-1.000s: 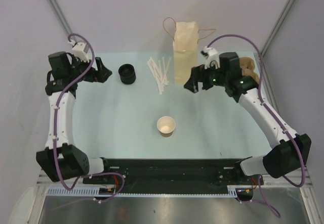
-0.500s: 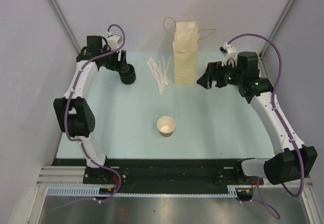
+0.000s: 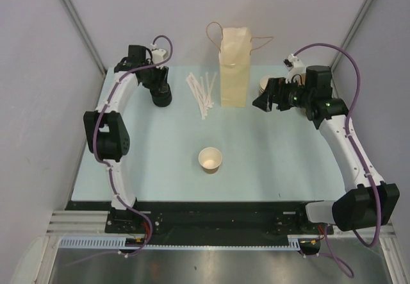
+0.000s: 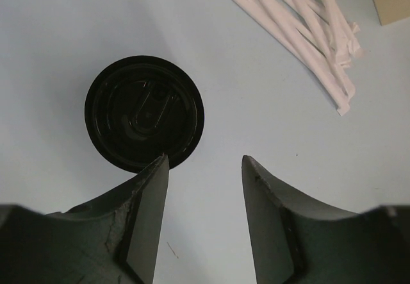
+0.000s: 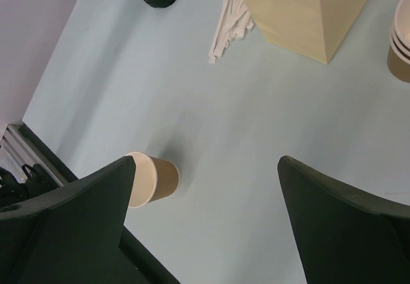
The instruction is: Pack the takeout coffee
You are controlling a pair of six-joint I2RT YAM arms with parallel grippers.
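Tan paper cup (image 3: 210, 159) stands upright and alone near the middle of a pale blue table (image 3: 147, 168). Its mouth is open and shows a white inside. Both arms are well away from it.

At the far edge of the table a tall kraft paper bag (image 3: 233, 72) stands upright with its twisted handles up. Just to its left lies a loose fan of white paper-wrapped straws (image 3: 202, 93). Further left, near the far left corner, sits a short stack of black lids (image 3: 161, 96).

The left gripper (image 4: 205, 162) points down right beside that stack. Its fingers are parted with bare table between them and nothing held. In the left wrist view one fingertip overlaps the near rim of the top lid, and I cannot tell whether it touches.

The right gripper (image 5: 206, 162) hangs above the table to the right of the bag, its fingers spread wide and holding nothing. A stack of lidless tan cups (image 5: 400, 43) sits just beside it, near the bag's right side.
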